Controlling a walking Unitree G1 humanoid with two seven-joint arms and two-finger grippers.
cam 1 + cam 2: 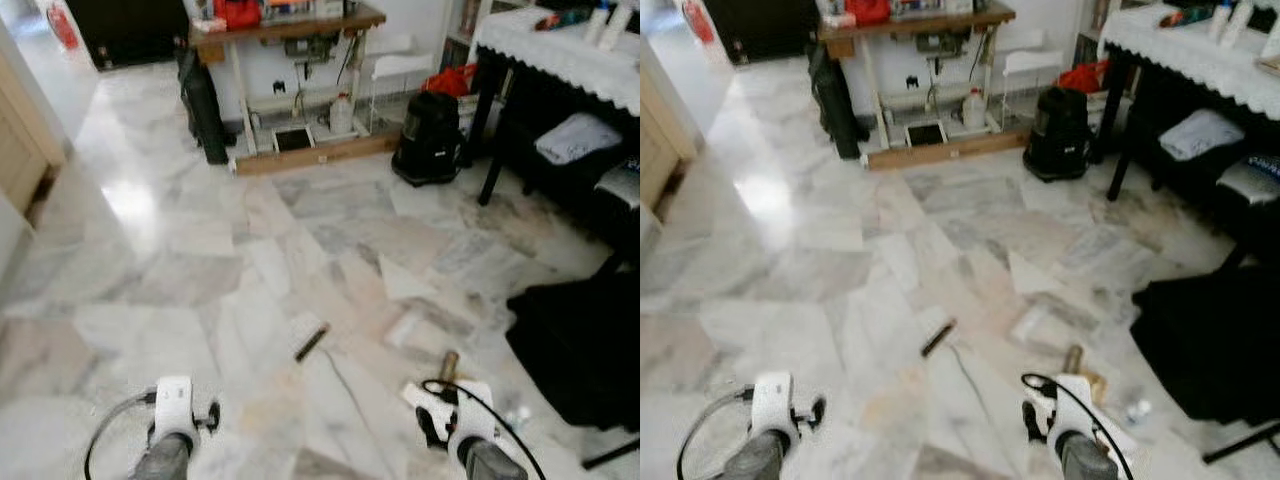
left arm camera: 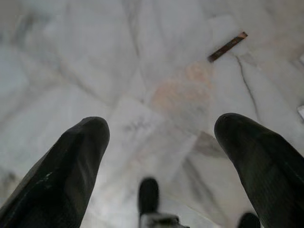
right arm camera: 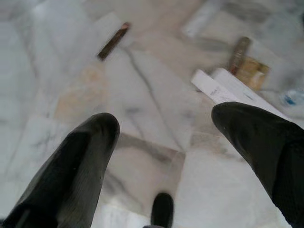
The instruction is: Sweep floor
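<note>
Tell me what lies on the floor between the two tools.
Bare marble floor lies between the left tool and right tool in the left eye view; the dark stick lies just ahead of that stretch.

Glossy white-and-grey marble tile floor (image 1: 200,260) with pinkish patches, bright glare patch at left. Wooden-topped workbench with white legs (image 1: 290,30) against the far white wall, a wooden plank (image 1: 310,153) at its base. Tall black case (image 1: 203,105) leaning by the bench's left leg. Squat black canister (image 1: 428,140) on the floor right of the bench. Dark table with white lace-edged cloth (image 1: 560,50) at right. Light wooden door edge (image 1: 25,140) at left.
</note>
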